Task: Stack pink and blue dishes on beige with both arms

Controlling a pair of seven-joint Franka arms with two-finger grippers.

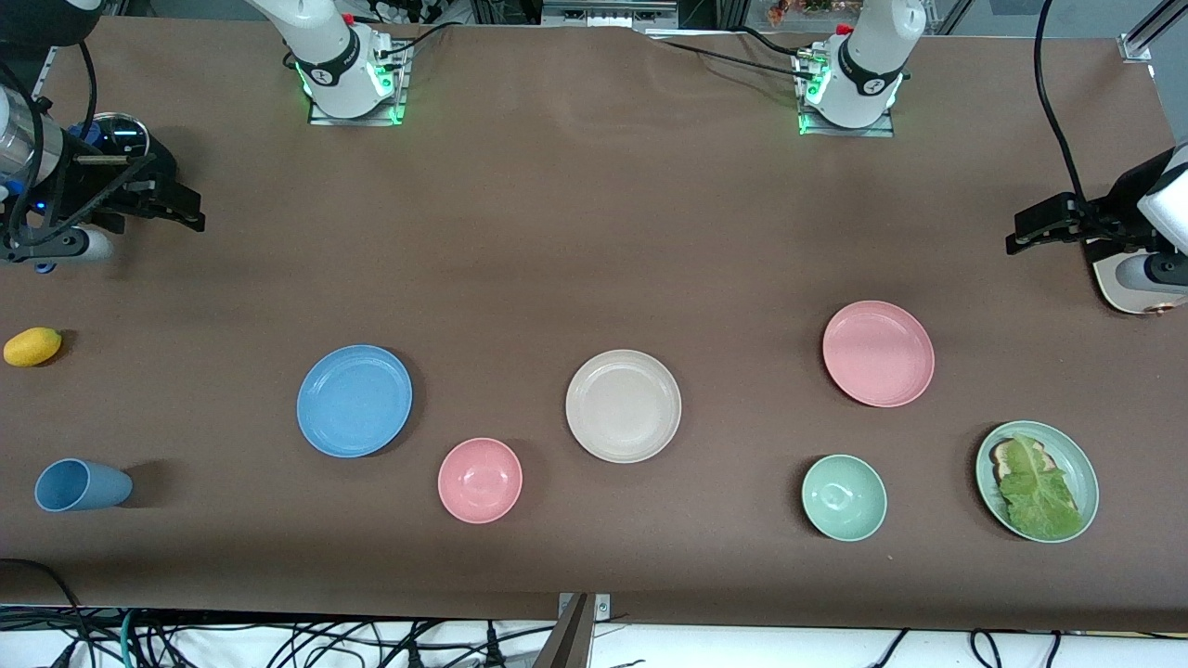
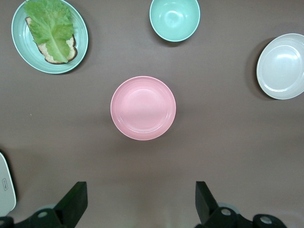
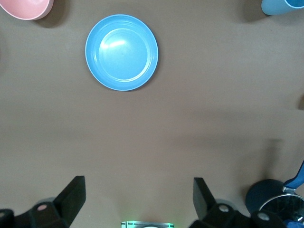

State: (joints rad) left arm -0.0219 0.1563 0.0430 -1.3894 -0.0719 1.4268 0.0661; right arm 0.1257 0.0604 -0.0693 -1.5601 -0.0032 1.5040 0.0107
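Three empty flat plates lie on the brown table. The light blue plate (image 1: 354,401) (image 3: 121,52) is toward the right arm's end. The beige plate (image 1: 623,405) (image 2: 282,66) is in the middle. The pink plate (image 1: 878,353) (image 2: 143,108) is toward the left arm's end. My right gripper (image 1: 186,211) (image 3: 139,197) hangs open and empty over its end of the table, apart from the blue plate. Over the other end, my left gripper (image 1: 1023,237) (image 2: 141,199) is likewise open and empty, apart from the pink plate.
A small pink bowl (image 1: 480,480) and a green bowl (image 1: 844,497) sit nearer the front camera than the plates. A pale green plate (image 1: 1077,455) holds lettuce on bread. A blue cup (image 1: 79,485) stands upright, near a yellow fruit (image 1: 32,346).
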